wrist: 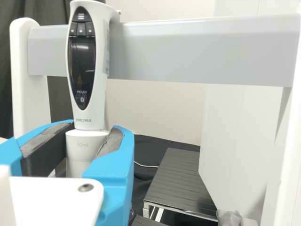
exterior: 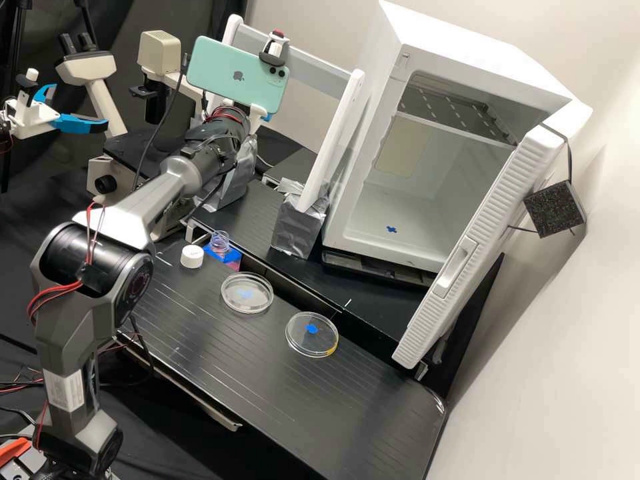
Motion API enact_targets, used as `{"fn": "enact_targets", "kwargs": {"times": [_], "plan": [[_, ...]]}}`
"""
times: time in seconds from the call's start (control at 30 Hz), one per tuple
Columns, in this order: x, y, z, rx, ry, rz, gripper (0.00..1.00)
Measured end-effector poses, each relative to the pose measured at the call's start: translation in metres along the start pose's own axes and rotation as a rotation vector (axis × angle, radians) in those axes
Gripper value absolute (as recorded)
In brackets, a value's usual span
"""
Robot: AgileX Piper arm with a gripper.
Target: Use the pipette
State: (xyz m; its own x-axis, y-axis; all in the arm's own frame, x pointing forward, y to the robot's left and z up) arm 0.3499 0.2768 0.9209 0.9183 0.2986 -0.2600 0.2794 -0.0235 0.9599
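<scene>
Clasping the near-upright pipette [wrist: 85, 89] low on its body, the gripper [wrist: 95, 128] sits closed to that width (likely to steady it and spare the buttons [wrist: 82, 29])

The black, grooved surface [exterior: 267, 387] slants across the high view. On it stands a white screw cap [exterior: 193, 257], just beside an uncapped clear bottle [exterior: 219, 241] with blue tape and pink at its base, near the far edge. Two round, clear Petri dishes lie flat, apart from each other: one [exterior: 247, 311] nearer the bottle, the other [exterior: 312, 354] farther along, with a yellow mark at its rim. Blue patches show within both.
</scene>
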Motion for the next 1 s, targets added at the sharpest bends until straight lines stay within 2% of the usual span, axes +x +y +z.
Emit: {"fn": "enact_targets", "kwargs": {"times": [0.23, 0.37, 0.63, 0.67, 0.77, 1.0], "plan": [[-0.001, 0.005, 0.008, 0.001, -0.021, 0.011, 0.00], [-0.001, 0.006, 0.011, 0.030, -0.024, 0.020, 0.00], [-0.001, 0.007, 0.012, 0.024, -0.027, 0.032, 0.00], [-0.001, 0.007, 0.012, 0.024, -0.027, 0.032, 1.00], [-0.001, 0.007, 0.012, 0.023, -0.027, 0.032, 1.00], [-0.001, 0.008, 0.013, -0.016, -0.049, 0.046, 1.00]]}}
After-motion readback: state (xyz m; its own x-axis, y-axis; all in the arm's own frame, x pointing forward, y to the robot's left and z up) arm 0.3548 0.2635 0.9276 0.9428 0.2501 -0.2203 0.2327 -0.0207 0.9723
